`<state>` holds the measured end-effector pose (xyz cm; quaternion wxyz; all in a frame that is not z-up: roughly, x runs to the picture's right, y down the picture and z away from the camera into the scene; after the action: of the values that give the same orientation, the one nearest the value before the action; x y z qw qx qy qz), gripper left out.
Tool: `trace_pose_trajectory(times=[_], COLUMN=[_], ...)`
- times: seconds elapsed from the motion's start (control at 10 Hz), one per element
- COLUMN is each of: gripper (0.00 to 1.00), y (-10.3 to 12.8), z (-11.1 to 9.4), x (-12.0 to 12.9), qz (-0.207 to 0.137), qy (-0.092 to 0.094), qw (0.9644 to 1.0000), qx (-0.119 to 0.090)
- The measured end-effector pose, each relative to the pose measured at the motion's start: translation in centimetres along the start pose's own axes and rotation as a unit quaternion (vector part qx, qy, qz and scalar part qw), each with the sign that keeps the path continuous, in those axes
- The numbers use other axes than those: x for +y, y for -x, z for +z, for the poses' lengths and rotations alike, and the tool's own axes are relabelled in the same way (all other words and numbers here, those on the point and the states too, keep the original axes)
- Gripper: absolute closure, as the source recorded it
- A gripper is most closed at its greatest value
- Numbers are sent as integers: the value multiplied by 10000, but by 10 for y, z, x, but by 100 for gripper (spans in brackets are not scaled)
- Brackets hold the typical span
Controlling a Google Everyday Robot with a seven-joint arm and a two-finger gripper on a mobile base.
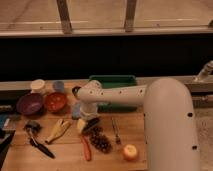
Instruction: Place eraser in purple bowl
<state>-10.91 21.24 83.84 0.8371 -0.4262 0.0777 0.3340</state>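
White arm; its gripper sits low over the tan wooden table, at the black eraser. Purple bowl is dark, neighbouring bowl orange-red. Bin green. Block light blue. Banana yellow. Grapes dark red.

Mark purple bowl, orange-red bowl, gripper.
purple bowl (29, 104): camera view, bare inside.
orange-red bowl (55, 101): camera view, bare inside.
gripper (90, 123): camera view, its tip, lower right of both bowls.

Wooden tabletop, purple bowl and orange bowl at left, green tray at back, banana, grapes, round fruit in front, gripper low over the middle
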Motion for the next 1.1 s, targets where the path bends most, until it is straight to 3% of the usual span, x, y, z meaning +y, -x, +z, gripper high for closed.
trace_pose_trajectory(times=[0.2, 0.5, 0.7, 0.9, 1.1], gripper=[100, 100, 100, 100, 100], y=[0, 2, 13, 24, 35], z=[0, -3, -26, -64, -111], x=[0, 2, 8, 17, 25], qz=[-3, -57, -219, -364, -555], qy=[5, -43, -223, -389, -632], qw=[10000, 10000, 9991, 9969, 9920], qx=[3, -42, -301, -585, -945])
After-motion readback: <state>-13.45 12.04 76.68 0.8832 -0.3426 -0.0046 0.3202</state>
